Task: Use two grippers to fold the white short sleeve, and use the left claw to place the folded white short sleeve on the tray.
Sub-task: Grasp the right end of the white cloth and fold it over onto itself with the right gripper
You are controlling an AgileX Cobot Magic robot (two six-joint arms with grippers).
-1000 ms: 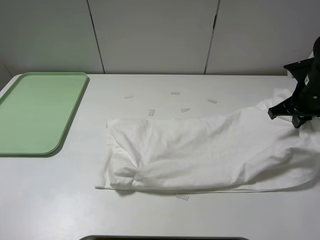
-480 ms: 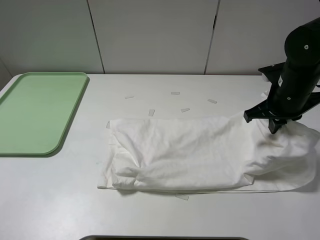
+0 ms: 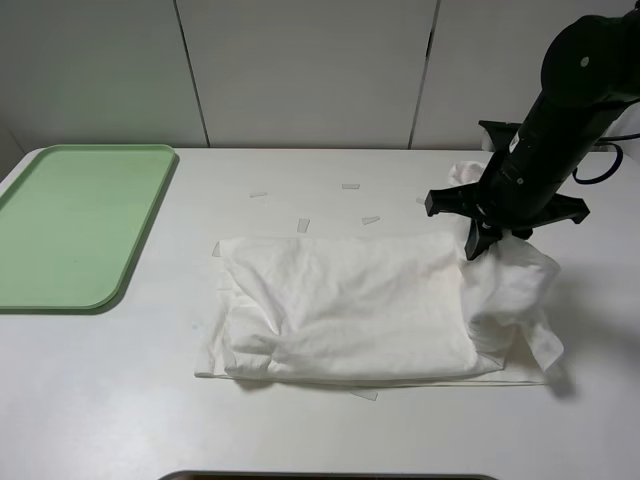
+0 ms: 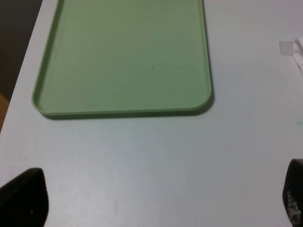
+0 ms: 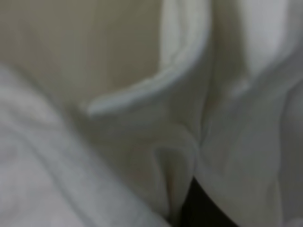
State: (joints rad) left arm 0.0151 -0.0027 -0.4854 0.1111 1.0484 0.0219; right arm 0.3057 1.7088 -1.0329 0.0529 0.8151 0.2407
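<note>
The white short sleeve (image 3: 340,300) lies folded lengthwise across the middle of the table. Its right end is lifted and bunched under my right gripper (image 3: 478,246), which is shut on the cloth above the shirt's right part. White fabric (image 5: 142,118) fills the right wrist view, with only a dark bit of finger (image 5: 199,210) showing. The pale green tray (image 3: 70,220) sits at the far left and holds nothing. In the left wrist view my left gripper (image 4: 158,201) stands wide open over bare table just short of the tray (image 4: 123,56). The left arm is outside the exterior view.
Several small white tape strips (image 3: 350,186) lie on the table behind the shirt, and one (image 3: 364,394) lies at its front edge. A dark object's edge (image 3: 330,476) shows at the table's front. White panels form the back wall.
My right arm has swung left from the table's right edge, carrying the shirt's right end with it. The spread-out right part of the shirt has bunched up. The tray is unchanged.
</note>
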